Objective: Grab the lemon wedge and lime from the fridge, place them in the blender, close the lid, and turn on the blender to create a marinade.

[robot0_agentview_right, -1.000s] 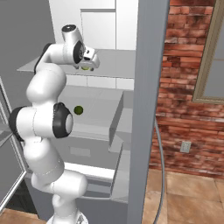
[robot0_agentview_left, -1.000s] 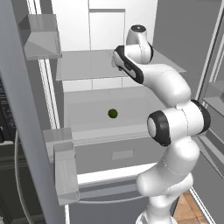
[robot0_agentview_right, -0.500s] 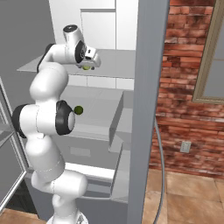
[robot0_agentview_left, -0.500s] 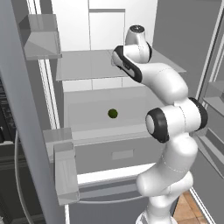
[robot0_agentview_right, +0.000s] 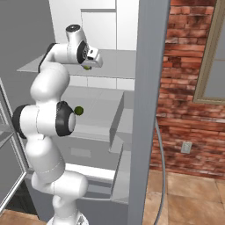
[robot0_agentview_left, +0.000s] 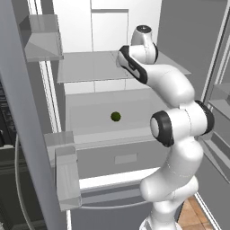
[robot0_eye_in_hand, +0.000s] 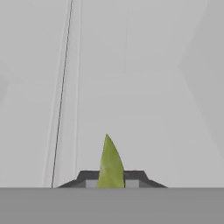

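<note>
In the hand view the lemon wedge point(robot0_eye_in_hand: 110, 164), a small pointed yellow-green piece, stands between the two dark fingertips point(robot0_eye_in_hand: 89, 176), which press in on both sides. My gripper point(robot0_eye_in_hand: 110, 180) is shut on it over the upper glass shelf point(robot0_agentview_left: 85, 67) of the fridge point(robot0_agentview_left: 112, 27). From the right base view, the gripper point(robot0_agentview_right: 90, 65) sits at the shelf's front with a speck of the lemon wedge point(robot0_agentview_right: 87, 67) under the hand. One shelf down lies the lime point(robot0_agentview_left: 116, 117), a dark green ball, also showing beside my elbow as the lime point(robot0_agentview_right: 79, 110).
Clear door bins point(robot0_agentview_left: 67, 175) point(robot0_agentview_left: 40, 40) hang on the open left door. A drawer point(robot0_agentview_left: 126, 158) sits below the lime's shelf. The fridge's right wall point(robot0_agentview_right: 149, 88) stands close to the arm, with a brick wall point(robot0_agentview_right: 189, 88) beyond.
The jaws have closed in around the lemon wedge. The arm and the lime have hardly moved.
</note>
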Available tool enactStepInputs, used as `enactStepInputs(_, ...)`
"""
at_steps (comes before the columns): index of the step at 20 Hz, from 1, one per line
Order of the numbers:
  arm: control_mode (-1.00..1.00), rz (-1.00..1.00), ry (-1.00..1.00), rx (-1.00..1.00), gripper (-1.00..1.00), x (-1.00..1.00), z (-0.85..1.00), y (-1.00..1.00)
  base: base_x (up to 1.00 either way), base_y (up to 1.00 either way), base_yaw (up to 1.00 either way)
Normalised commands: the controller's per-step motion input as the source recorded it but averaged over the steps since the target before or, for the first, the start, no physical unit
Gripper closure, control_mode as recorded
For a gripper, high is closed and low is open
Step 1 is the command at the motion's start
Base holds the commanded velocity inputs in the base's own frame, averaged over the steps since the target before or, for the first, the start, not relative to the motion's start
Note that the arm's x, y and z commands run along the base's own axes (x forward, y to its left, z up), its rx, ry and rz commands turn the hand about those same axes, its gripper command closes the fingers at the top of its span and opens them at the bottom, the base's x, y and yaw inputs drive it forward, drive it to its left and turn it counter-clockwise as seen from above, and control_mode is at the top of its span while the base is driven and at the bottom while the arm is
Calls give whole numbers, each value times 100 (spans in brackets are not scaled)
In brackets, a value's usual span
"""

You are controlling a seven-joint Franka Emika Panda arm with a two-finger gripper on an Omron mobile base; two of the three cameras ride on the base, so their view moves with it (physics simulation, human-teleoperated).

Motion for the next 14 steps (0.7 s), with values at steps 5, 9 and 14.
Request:
enactStepInputs(5, -100, 0, -14, 0, 100, -74, 0, 0, 0, 0, 0)
enactStepInputs(9, -100, 0, -49, 0, 100, -100, 11, 5, 0, 0, 0)
enactStepInputs(14, -100, 1, -55, 0, 100, -100, 24, 8, 0, 0, 0)
